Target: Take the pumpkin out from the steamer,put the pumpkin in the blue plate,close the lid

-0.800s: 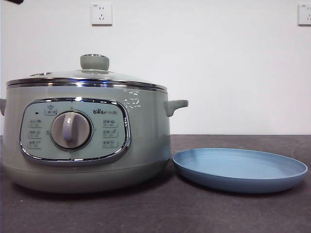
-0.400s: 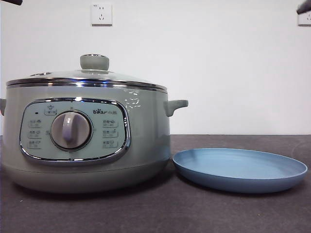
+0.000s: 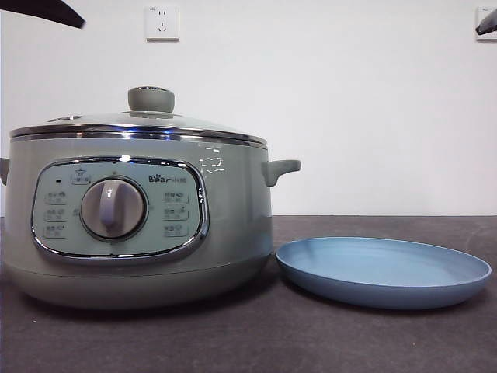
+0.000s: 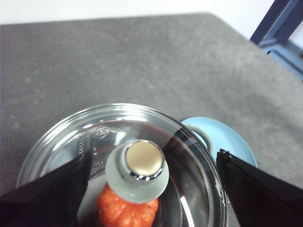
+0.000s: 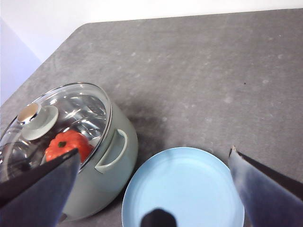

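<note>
The sage-green steamer (image 3: 140, 225) stands at the left of the front view with its glass lid (image 3: 136, 124) on. Through the glass the orange pumpkin (image 4: 127, 210) (image 5: 68, 143) shows inside. The blue plate (image 3: 384, 270) lies empty to the steamer's right. My left gripper (image 4: 151, 189) hangs open high above the lid, its jaws still short of the green knob (image 4: 137, 170); in the front view it is a black tip at the top left corner. My right gripper (image 5: 151, 189) is open high over the plate (image 5: 182, 189).
Dark grey table (image 3: 256, 342) runs under everything. A white wall with two sockets (image 3: 161, 22) stands behind. A blue frame (image 4: 279, 33) lies past the table's edge in the left wrist view.
The black tip at the top left corner has grown and come further into the front view. The tip at the top right appeared half a second ago. Steamer, lid and plate have not moved.
</note>
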{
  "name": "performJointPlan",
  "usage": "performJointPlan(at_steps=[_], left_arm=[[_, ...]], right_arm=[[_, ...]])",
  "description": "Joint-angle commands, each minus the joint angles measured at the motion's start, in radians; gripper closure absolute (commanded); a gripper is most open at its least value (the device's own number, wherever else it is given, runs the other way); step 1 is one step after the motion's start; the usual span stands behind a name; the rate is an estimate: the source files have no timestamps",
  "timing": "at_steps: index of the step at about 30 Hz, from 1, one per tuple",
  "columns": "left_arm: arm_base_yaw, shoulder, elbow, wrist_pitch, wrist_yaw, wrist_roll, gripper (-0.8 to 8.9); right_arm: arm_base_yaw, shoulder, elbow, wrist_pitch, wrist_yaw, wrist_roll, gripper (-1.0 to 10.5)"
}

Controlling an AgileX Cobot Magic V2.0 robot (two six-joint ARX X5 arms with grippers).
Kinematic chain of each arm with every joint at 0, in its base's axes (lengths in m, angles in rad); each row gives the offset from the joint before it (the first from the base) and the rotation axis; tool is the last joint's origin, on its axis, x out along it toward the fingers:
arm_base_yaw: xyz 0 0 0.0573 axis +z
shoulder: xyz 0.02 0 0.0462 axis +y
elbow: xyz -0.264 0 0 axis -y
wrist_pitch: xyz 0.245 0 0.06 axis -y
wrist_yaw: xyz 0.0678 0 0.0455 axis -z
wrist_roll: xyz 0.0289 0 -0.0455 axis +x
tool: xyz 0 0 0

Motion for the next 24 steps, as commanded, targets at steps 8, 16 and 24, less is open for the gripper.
performJointPlan(at_steps=[8,16,24], left_arm=[[-0.146,0.193,0.106,-0.042,-0.169,0.1,3.73],[-0.179,0.305,0.108,-0.054,-0.24,0.128,3.73],[-0.185,0.317,0.108,-0.062,-0.256,0.129,3.77]], right_arm=[[0.003,0.002,0.002,-0.01,0.003,0.007,3.5],[0.003,0.002,0.002,-0.013,0.003,0.007,3.5],[0.003,0.002,0.002,-0.015,0.003,0.007,3.5]])
